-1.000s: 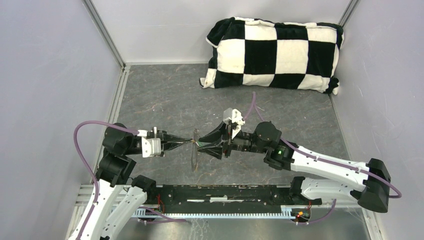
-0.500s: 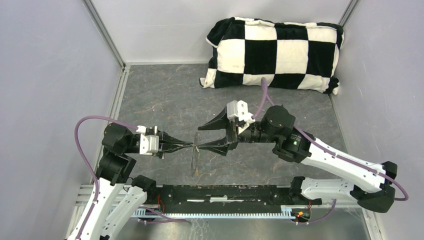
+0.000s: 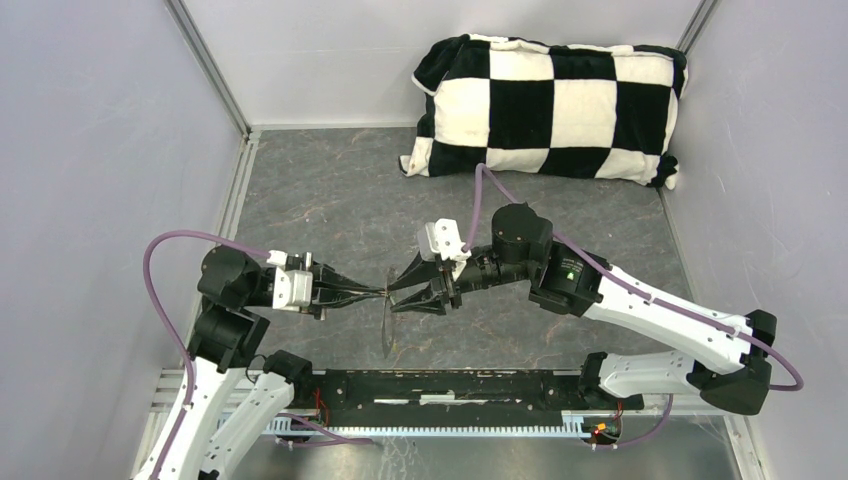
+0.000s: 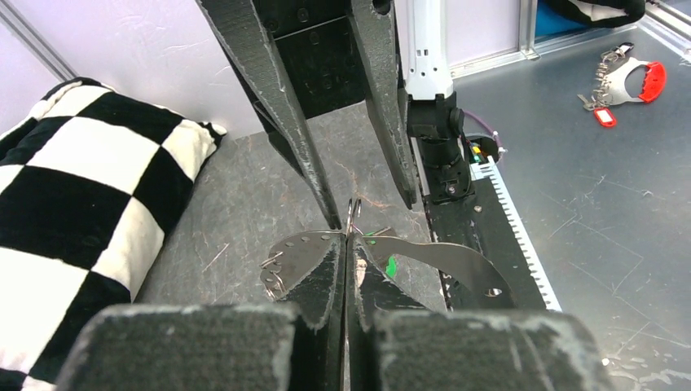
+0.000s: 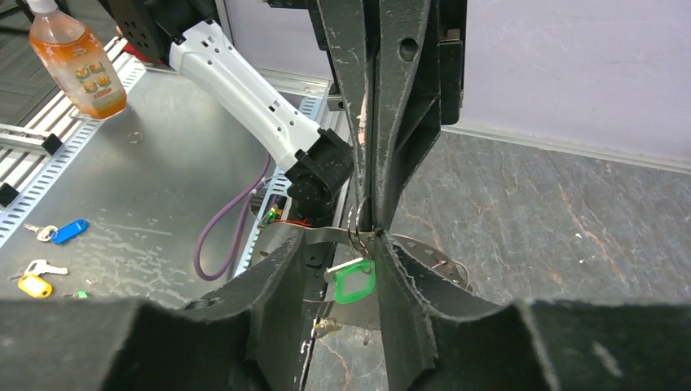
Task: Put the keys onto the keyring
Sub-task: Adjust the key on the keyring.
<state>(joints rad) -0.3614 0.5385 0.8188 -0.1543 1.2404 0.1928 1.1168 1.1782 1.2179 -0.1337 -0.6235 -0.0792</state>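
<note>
My left gripper is shut on the keyring, which stands edge-on above the table. In the left wrist view the shut jaws pinch the silvery band of the keyring. The green-headed key hangs from a small split ring at that pinch point; a sliver of its green head shows behind the band. My right gripper faces the left one with its jaws apart, and the green head dangles between its fingers. A small brassy key piece hangs lower. The yellow-orange head is not clearly seen.
A black-and-white checkered pillow lies at the back right of the grey table. White walls close the sides. Off the table, an orange drink bottle, spare blue and yellow keys and a red-tagged key bunch lie on a metal bench.
The right gripper widened and pulled up and right, then swung back left to the keyring with its jaws narrower. The left gripper stayed shut on the keyring and barely moved.
</note>
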